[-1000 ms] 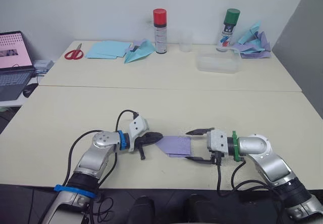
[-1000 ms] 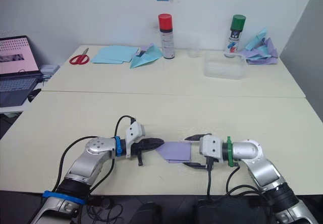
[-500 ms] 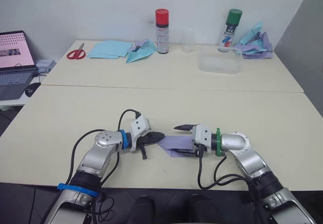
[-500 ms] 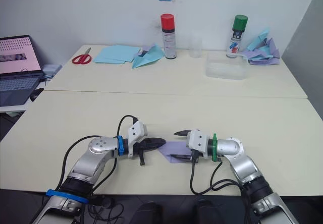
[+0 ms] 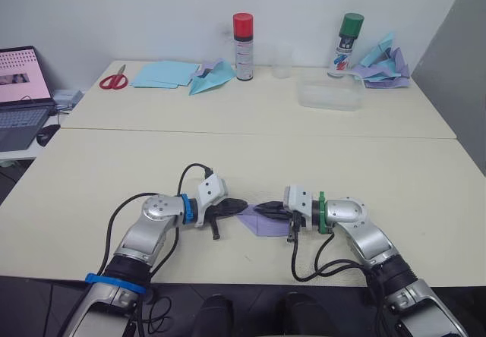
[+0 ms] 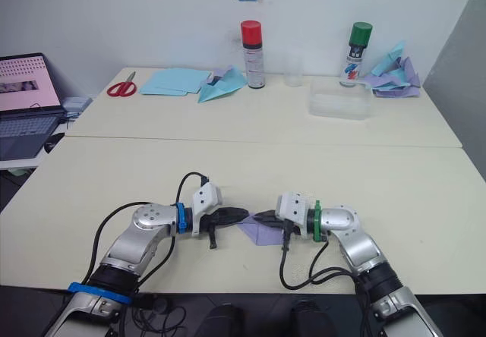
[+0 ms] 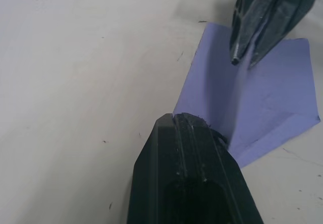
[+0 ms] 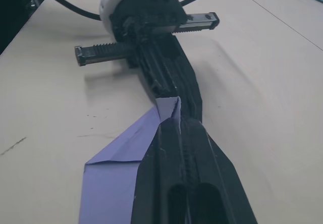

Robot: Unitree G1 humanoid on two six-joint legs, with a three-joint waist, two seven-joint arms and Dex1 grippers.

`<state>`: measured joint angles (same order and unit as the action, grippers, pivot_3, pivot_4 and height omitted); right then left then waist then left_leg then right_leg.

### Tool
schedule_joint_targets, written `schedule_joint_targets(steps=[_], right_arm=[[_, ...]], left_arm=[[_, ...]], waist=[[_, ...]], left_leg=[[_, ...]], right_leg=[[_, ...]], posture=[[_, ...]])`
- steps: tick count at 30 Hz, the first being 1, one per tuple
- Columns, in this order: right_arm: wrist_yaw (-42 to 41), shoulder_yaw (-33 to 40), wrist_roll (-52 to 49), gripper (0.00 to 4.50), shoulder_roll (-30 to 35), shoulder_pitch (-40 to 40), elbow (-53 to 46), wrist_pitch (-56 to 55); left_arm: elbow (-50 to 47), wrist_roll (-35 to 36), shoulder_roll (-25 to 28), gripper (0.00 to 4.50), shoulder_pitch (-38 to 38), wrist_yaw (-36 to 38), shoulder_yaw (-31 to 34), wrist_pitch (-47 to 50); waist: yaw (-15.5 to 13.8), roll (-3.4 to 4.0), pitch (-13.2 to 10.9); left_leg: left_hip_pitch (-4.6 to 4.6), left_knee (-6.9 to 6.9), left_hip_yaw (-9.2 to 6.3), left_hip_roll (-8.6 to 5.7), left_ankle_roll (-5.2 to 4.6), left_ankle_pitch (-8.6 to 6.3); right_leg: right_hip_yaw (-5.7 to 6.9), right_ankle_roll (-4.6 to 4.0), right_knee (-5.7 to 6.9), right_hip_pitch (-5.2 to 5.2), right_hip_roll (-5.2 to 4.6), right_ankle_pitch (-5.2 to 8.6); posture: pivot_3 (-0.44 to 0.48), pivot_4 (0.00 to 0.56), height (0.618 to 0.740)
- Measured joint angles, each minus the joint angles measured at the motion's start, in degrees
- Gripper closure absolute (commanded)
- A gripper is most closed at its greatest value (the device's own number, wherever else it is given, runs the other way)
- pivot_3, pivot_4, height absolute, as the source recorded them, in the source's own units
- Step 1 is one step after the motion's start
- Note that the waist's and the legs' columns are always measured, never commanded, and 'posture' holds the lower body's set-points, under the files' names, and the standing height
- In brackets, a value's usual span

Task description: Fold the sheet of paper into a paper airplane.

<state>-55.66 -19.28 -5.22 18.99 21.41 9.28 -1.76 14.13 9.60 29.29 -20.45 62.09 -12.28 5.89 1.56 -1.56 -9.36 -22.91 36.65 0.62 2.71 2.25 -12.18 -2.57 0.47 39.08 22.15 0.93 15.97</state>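
The sheet of paper is lavender and partly folded, with a pointed end, and lies near the table's front edge between my two grippers. My left gripper is shut on the paper's pointed left end; the sheet of paper spreads out from its fingertips. From the right, my right gripper is shut on a raised fold of the paper, its tip almost meeting the left gripper.
On the far table stand a red-capped spray can, a green-capped can, a clear cup and a clear box. Scissors, light blue sheets, a light blue plane and a paper heap lie there. A laptop sits at left.
My right gripper has moved left over the paper and closed from wide open onto it. The left gripper has stayed shut in place.
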Motion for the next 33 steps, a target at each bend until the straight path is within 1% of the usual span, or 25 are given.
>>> schedule_joint_targets(steps=[7,15,19,21,23,25,28,33], right_arm=[[4.28,-0.61,4.12,4.48,-1.17,2.57,1.92,4.03],[5.32,-2.27,6.34,4.48,-1.24,3.95,2.22,7.75],[5.78,-2.62,6.68,4.48,-1.31,4.04,2.17,8.14],[5.82,-2.56,6.67,4.48,-1.31,4.09,2.14,8.24],[6.01,-2.56,6.70,4.48,-1.39,4.13,2.18,8.36],[6.20,-2.56,6.70,4.48,-1.54,4.13,2.22,8.53],[6.21,-2.52,6.60,4.48,-1.58,4.18,2.17,8.87],[6.14,-2.34,6.22,4.48,-1.50,4.20,1.67,10.43]], left_arm=[[0.17,-0.64,0.70,4.50,-0.49,-0.12,-0.28,-0.25],[-0.40,-0.65,1.49,4.50,-0.06,-0.77,0.50,-0.16],[-2.20,0.63,2.97,4.50,1.55,-0.78,3.23,-0.05],[-5.17,1.82,3.16,4.50,3.35,-0.67,4.48,0.13],[-8.46,2.06,3.03,4.50,4.43,-0.75,4.35,0.21],[-9.42,1.51,2.89,4.50,4.98,-1.56,3.61,0.15],[-7.87,-0.84,1.71,4.50,5.62,-3.77,2.63,-0.17],[-5.39,-2.61,-0.78,4.50,4.10,-6.55,1.66,-1.86]], waist=[[0.09,0.00,0.00],[0.13,0.02,0.02],[0.14,0.02,0.00],[0.12,0.00,-0.05],[0.11,0.00,-0.05],[0.14,0.00,-0.05],[0.14,0.00,-0.05],[0.07,0.00,-0.04]], left_leg=[[0.01,-0.06,0.00,0.00,0.00,0.00],[0.03,-0.17,-0.01,0.01,0.00,0.00],[0.00,-0.33,-0.02,0.02,0.00,0.00],[-0.01,-0.39,-0.04,0.07,0.00,0.00],[0.00,-0.40,-0.03,0.07,0.00,0.00],[0.03,-0.42,-0.03,0.05,0.00,0.00],[0.03,-0.43,-0.03,0.04,0.00,0.00],[0.03,-0.43,-0.03,0.02,0.00,0.00]], right_leg=[[0.00,-0.04,0.00,0.04,0.00,0.02],[0.00,-0.06,-0.02,0.06,-0.01,0.03],[-0.01,-0.08,-0.05,0.14,-0.01,0.05],[0.01,-0.10,-0.08,0.15,-0.04,0.07],[-0.01,-0.11,-0.09,0.14,-0.06,0.07],[-0.02,-0.10,-0.08,0.14,-0.06,0.07],[0.02,-0.11,-0.08,0.15,-0.05,0.07],[0.03,-0.10,-0.08,0.11,-0.06,0.06]], posture=[[0.000,0.150,0.740],[0.000,0.150,0.740],[0.000,0.150,0.740],[0.000,0.150,0.740],[0.000,0.150,0.740],[0.000,0.150,0.740],[0.000,0.150,0.740],[0.000,0.150,0.740]])
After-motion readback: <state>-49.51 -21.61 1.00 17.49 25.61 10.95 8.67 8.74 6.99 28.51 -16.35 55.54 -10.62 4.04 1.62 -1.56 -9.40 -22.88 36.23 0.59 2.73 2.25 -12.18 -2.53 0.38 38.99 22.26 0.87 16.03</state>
